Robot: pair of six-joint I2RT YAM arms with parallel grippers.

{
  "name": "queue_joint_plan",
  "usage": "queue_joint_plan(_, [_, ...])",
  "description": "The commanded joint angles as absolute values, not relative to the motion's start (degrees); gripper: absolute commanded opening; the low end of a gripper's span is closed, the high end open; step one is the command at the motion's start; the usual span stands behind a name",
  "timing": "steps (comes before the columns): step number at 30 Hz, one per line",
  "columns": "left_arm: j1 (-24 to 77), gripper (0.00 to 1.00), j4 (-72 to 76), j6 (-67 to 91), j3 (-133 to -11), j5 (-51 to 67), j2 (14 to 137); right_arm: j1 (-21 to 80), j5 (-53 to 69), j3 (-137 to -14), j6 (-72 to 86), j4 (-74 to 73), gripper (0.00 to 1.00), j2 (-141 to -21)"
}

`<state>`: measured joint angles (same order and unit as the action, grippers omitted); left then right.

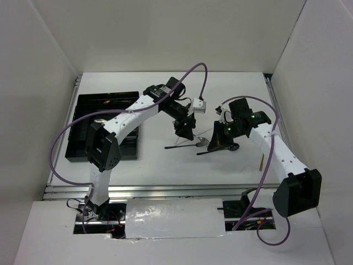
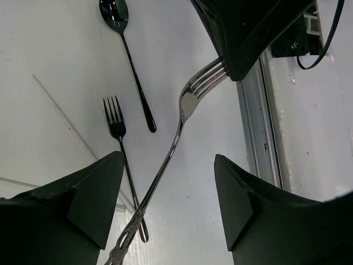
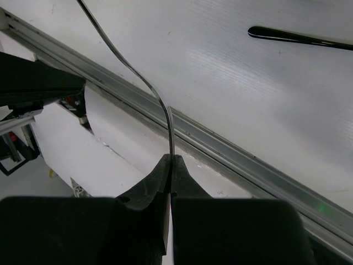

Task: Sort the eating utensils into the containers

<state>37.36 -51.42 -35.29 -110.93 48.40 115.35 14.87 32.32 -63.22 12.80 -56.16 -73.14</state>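
One silver fork hangs above the table, near its middle, pinched at the tines by the right gripper, whose fingers are pressed together on it. The fork's handle slants down between the fingers of the left gripper, which stand wide apart on either side of it; whether they touch it cannot be told. On the table beneath lie one black fork and one black spoon, side by side but apart. One thin gold-coloured piece lies alone by the right arm.

The left arm reaches over the corner of the black tray toward the middle; the right arm bends in from the right to meet it. The single tray sits at the left and holds a few slim pieces, too small to name.
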Motion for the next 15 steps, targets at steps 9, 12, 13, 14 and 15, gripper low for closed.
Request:
queue_joint_plan(9, [38.3,0.72,-51.6,-35.6,-111.3,44.7,117.2,15.4,33.2,-66.4,11.3,-57.8,0.00,-72.8])
queue_joint_plan(12, [38.3,0.66,-52.5,-35.8,-111.8,44.2,117.9,15.4,32.9,-66.4,11.5,-57.9,0.00,-72.9])
queue_joint_plan(13, [38.3,0.64,-52.5,-35.8,-111.8,44.2,117.9,15.4,32.8,-66.4,11.4,-57.9,0.00,-72.9])
queue_joint_plan(14, [38.3,0.63,-52.4,-35.6,-111.7,44.4,118.1,15.4,32.7,-66.4,11.5,-58.0,0.00,-72.8])
queue_joint_plan(15, [38.3,0.62,-52.5,-35.8,-111.9,44.6,118.3,15.4,32.6,-66.4,11.5,-58.1,0.00,-72.9])
